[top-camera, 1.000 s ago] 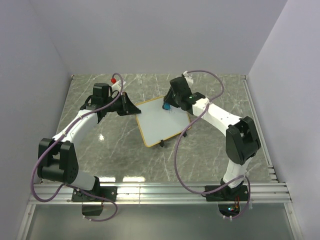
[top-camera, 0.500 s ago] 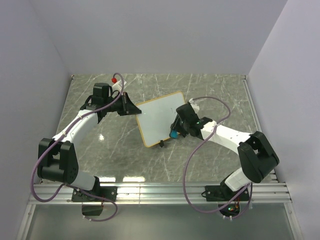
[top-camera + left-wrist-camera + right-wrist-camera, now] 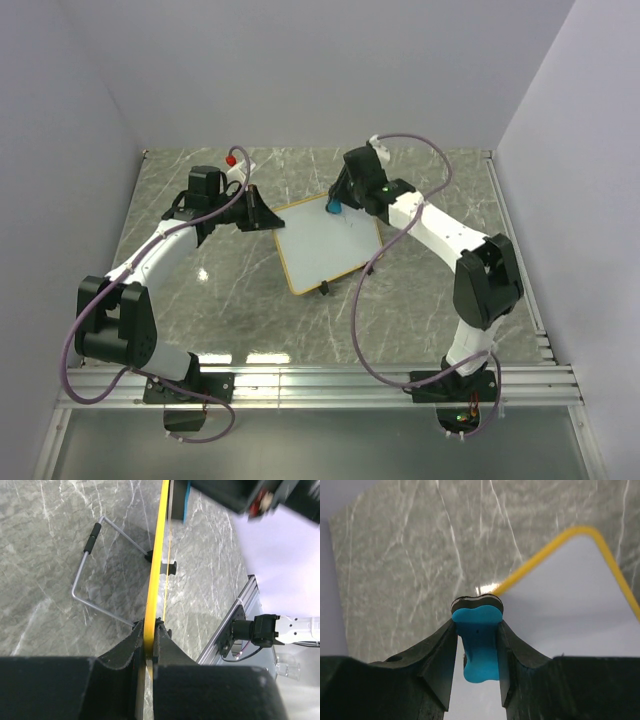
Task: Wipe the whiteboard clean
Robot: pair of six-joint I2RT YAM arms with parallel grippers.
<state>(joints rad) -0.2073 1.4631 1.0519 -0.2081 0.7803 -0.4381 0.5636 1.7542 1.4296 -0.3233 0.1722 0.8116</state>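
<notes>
Grey marbled worktop (image 3: 240, 295), boxed in by plain pale walls (image 3: 300, 70), with a metal rail (image 3: 330, 380) along its near edge. The whiteboard (image 3: 328, 245) sits mid-worktop. The left gripper (image 3: 268, 222) pinches the board's left frame edge. The right gripper (image 3: 333, 208) clamps a blue eraser (image 3: 479, 652) at the board's far corner.

Left gripper (image 3: 270, 221) is clamping the whiteboard (image 3: 325, 248) on its left edge, so that side is staying blocked. Right gripper (image 3: 333, 208) is pinching a blue eraser (image 3: 479, 647) at the board's far corner. Its purple cable (image 3: 352, 305) is looping past the board's right edge. Wire stand (image 3: 91, 536) is jutting out on the face opposite the eraser. Red-capped item (image 3: 229, 159) is sitting near the far edge by the left arm. Bare table (image 3: 260, 315) is lying open between the board's near edge and the front rail (image 3: 320, 378).
</notes>
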